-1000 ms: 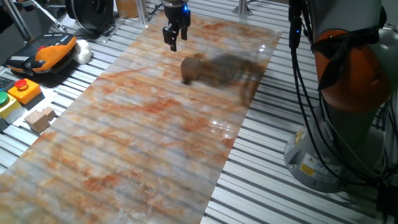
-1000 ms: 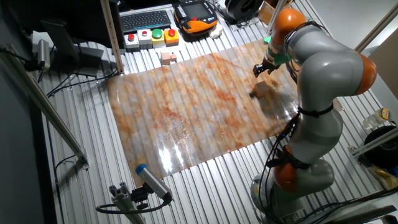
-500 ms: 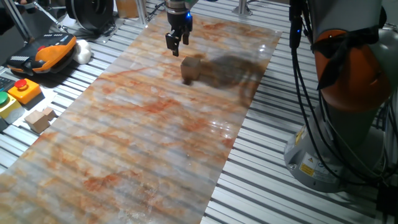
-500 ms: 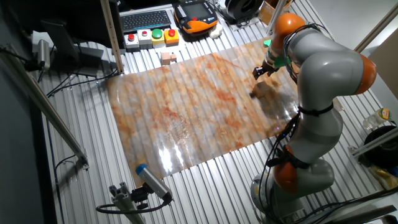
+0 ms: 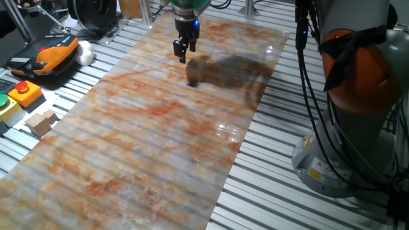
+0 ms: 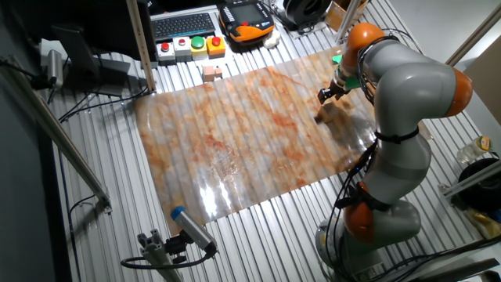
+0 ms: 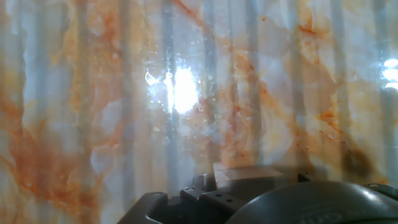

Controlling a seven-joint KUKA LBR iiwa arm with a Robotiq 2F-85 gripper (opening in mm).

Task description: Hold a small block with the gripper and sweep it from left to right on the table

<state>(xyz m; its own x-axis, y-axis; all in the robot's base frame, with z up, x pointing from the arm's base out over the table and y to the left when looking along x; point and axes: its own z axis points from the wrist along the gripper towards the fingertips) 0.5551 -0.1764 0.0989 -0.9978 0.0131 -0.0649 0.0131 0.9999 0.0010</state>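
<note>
At the far left of one fixed view, a pair of joined tan blocks (image 5: 39, 122) lies on the metal slats (image 5: 291, 204) beside the table (image 5: 147, 153). Toward 12 o'clock on the board, the gripper (image 5: 182, 52) hangs fingers-down, empty, jaws wide open. The small block (image 5: 195, 71) rests on the marbled surface just beside the fingertips, at their 4 o'clock, apart from them. At right stands the robot's orange and grey base (image 5: 354, 96).

Small block (image 5: 196, 70) on the table (image 5: 147, 140), gripper (image 5: 182, 53) just above and beside it, joined blocks (image 5: 41, 122) off the table's edge
</note>
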